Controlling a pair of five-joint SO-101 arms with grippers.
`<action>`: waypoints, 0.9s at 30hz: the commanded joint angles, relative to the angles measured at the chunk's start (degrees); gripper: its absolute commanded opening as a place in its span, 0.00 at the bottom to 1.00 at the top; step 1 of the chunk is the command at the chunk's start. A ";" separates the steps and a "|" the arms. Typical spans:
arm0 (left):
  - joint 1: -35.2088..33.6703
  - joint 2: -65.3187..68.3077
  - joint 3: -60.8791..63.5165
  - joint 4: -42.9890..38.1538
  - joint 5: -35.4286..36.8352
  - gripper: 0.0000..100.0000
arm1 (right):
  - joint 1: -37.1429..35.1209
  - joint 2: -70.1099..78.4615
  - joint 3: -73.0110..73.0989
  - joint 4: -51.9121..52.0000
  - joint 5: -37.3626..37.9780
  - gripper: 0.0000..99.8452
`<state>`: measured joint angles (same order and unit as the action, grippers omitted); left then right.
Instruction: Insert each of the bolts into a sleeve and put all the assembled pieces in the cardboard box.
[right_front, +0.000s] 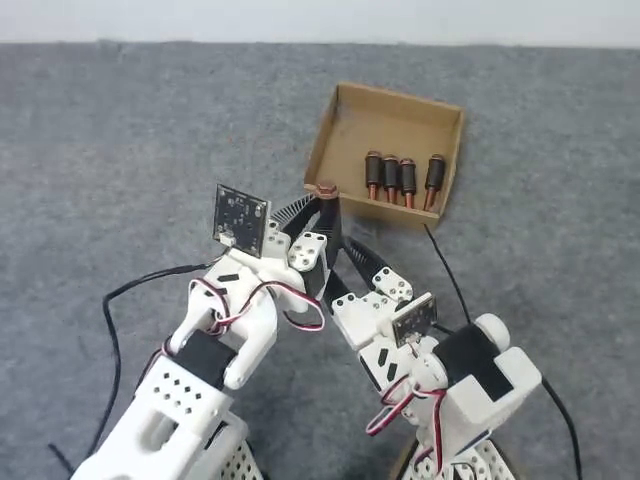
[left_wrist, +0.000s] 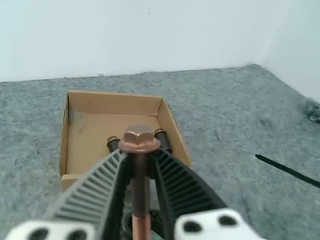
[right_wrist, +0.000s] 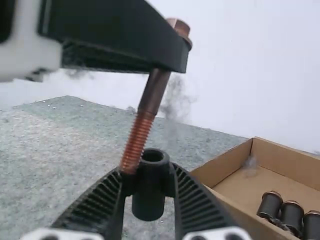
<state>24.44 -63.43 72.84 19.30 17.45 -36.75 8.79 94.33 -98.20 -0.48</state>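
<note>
Bolt: copper-coloured bolt w/ hex head, clamped just under the head, threaded end hanging down at a slight tilt. In the high view it sits just in front of the box's near corner.
Sleeve: black sleeve, upright, open end up, directly below the bolt.
Bolt vs sleeve: thread tip is at the sleeve's rim, beside the hole rather than in it, as far as the right wrist view shows. Not inserted yet.
Left gripper: left gripper is closed down on the bolt shank, jaws only a shank's width apart.
Right gripper: right gripper is pinched around the sleeve, one jaw on each side, nearly shut.
Cardboard box: cardboard box is open-topped, on the tabletop just beyond both grippers.
Done: four assembled pieces lie side by side in the box along its near wall, heads toward the far wall.
In hand: fifth pair, mid-insertion step. Alignment is close but prob. needs a small sideways shift so the tip meets the hole.
Left: seat the bolt in the sleeve, then carry that piece into the box. Judging by the high view, likely the last pair.
Risk: the tilt could make the threads catch on the rim.
Other: thin black cable runs across the tabletop near the box.
</note>
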 joint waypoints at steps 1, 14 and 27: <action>0.35 -5.10 -1.71 -2.02 0.35 0.01 | -0.75 -0.48 0.79 -0.40 0.88 0.01; 0.44 -13.19 2.51 -3.08 0.35 0.01 | -0.84 -0.48 0.79 -0.22 0.88 0.01; 0.44 -13.27 11.65 -23.47 0.35 0.01 | -0.84 -0.48 0.79 -0.04 0.88 0.01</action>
<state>24.70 -74.68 84.88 -1.71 17.36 -36.92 8.79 94.33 -98.20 -0.48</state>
